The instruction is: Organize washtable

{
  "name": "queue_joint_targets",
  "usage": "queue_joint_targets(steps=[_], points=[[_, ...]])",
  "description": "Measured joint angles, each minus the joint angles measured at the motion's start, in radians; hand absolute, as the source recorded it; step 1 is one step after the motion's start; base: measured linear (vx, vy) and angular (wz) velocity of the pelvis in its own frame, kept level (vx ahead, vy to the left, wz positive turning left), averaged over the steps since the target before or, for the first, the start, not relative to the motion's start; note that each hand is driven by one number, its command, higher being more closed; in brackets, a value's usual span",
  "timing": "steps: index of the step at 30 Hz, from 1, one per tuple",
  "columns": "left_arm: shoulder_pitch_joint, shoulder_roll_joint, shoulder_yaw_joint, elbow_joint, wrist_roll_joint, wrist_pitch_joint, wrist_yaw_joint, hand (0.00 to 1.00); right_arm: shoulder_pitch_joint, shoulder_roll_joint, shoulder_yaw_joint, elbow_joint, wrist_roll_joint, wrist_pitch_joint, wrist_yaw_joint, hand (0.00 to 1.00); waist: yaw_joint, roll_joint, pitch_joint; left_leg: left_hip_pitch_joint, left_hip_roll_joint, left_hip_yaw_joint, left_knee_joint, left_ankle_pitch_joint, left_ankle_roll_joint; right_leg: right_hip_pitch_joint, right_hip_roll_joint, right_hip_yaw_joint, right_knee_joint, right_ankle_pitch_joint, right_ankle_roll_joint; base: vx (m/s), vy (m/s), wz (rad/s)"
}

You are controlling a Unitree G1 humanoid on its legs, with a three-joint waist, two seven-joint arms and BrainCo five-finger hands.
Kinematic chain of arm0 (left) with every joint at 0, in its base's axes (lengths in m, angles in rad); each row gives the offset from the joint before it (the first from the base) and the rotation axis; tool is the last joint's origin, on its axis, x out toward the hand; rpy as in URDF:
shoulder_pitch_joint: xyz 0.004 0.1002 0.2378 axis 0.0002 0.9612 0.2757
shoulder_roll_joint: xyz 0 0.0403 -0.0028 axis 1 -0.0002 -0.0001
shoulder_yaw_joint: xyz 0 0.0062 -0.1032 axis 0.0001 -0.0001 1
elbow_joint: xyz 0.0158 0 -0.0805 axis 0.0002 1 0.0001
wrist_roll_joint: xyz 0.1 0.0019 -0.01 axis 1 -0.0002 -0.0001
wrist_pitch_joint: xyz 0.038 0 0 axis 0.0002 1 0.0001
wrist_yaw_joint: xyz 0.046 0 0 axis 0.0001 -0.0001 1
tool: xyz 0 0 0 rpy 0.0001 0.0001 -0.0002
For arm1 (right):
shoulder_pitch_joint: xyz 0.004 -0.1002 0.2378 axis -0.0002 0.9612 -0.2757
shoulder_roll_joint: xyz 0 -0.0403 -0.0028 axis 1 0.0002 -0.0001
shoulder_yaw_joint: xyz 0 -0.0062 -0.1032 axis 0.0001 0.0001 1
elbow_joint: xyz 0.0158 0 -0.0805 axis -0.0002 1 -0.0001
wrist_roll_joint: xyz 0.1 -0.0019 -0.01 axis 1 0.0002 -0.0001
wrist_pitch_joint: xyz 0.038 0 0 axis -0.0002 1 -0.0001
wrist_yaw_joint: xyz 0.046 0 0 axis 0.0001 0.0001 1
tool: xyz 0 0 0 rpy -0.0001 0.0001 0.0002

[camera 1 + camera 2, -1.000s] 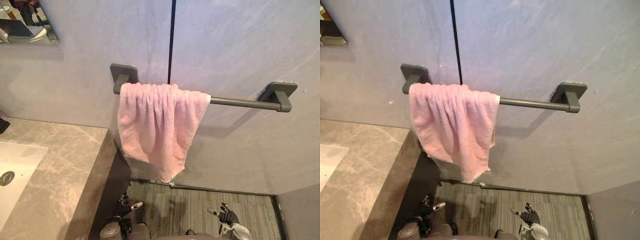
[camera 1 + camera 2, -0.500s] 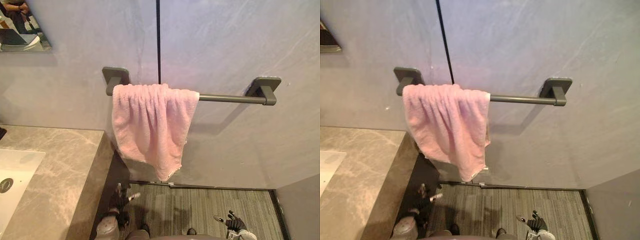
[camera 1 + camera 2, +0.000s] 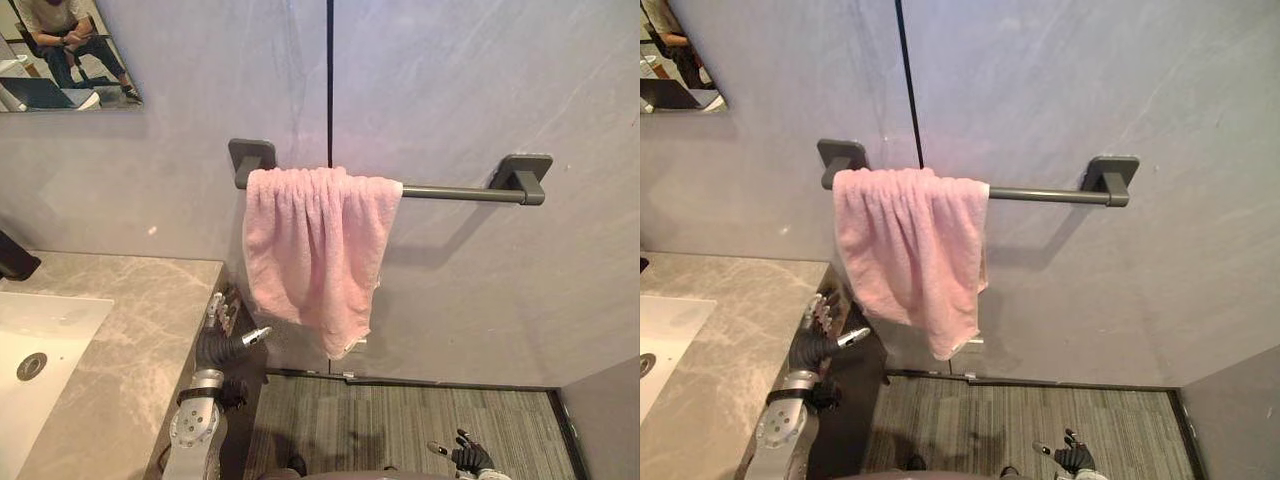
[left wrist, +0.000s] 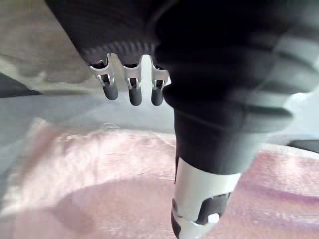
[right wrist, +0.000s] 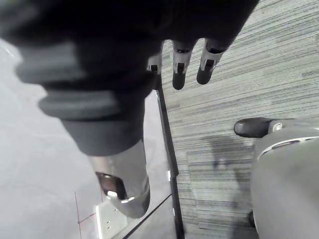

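Right now my left hand [image 3: 218, 340] hovers near the pink towel [image 3: 315, 250], fingers loosely spread and empty; a careless tug could drag it off the rail [image 3: 460, 191].

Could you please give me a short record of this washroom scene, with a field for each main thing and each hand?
pink terry towel: draped, bunched, over the left end of the bar; one corner hangs lowest
dark grey wall-mounted towel bar: right part bare
grey-brown marble countertop: at left, holds a white sink
left hand: open, beside the counter's edge, apart from the towel
right hand: open, low over the grey striped floor
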Motion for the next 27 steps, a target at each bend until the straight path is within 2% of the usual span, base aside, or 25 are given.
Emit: queue_joint_targets(steps=[4,7,11,27], points=[[-0.051,0.041,0.009,-0.003,0.003,-0.002,0.018,0.0,-0.007,-0.006,0.006,0.0,0.0,0.0,0.001,0.0,-0.004,0.001,0.0,0.01,0.0,-0.016,-0.006,0.0,0.0,0.013,0.003,-0.001,-0.014,0.0,-0.001,0.05,-0.016,-0.01],[-0.075,0.09,0.012,-0.001,0.003,-0.002,0.017,0.0,-0.025,-0.026,0.03,-0.007,-0.001,0.0,0.004,0.0,-0.024,0.001,0.0,0.011,0.0,-0.017,-0.008,-0.001,0.001,0.014,0.003,0.0,-0.017,0.001,-0.002,0.0,0.0,0.0],[-0.116,0.141,0.015,0.022,0.001,-0.003,0.012,0.0,-0.022,-0.047,0.038,-0.019,-0.003,0.0,0.025,0.0,-0.027,0.001,0.0,0.021,0.0,-0.013,-0.016,-0.001,0.001,0.016,0.004,0.008,-0.019,0.003,-0.004,-0.02,-0.002,-0.06],[-0.156,0.178,-0.006,0.131,-0.01,0.0,-0.03,0.0,-0.038,-0.062,0.074,-0.033,-0.011,0.003,0.043,0.0,-0.042,-0.005,-0.003,0.019,-0.001,0.0,-0.041,-0.001,0.0,0.01,0.008,0.023,-0.061,0.02,-0.003,-0.01,-0.003,-0.02]])
